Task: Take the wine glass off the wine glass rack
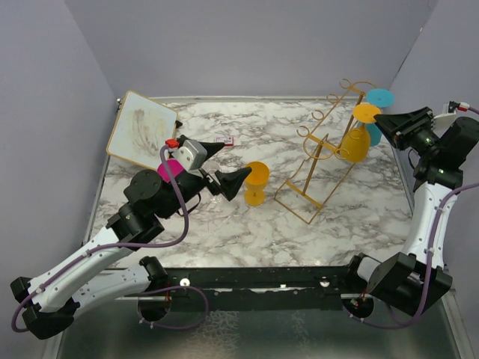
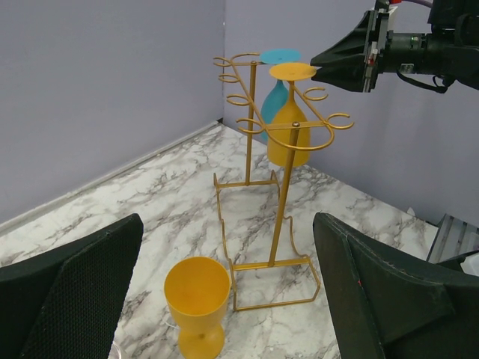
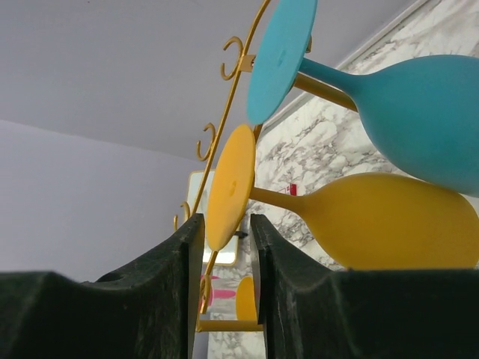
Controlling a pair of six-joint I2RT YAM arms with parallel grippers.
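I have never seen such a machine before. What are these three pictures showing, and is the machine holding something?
These are two robot arms fixed at the near edge of a marble table. One picture looks down from above; the other two come from small cameras on each wrist.

On the table stands a gold wire rack. Two wine glasses hang upside down on it, a yellow glass and a blue glass. Another yellow glass stands alone on the table, and a framed board leans at the back left.

The left pincer is open beside the standing glass and holds nothing. The right pincer has its fingers on either side of the hanging yellow glass's round foot; I cannot tell whether they grip it yet.
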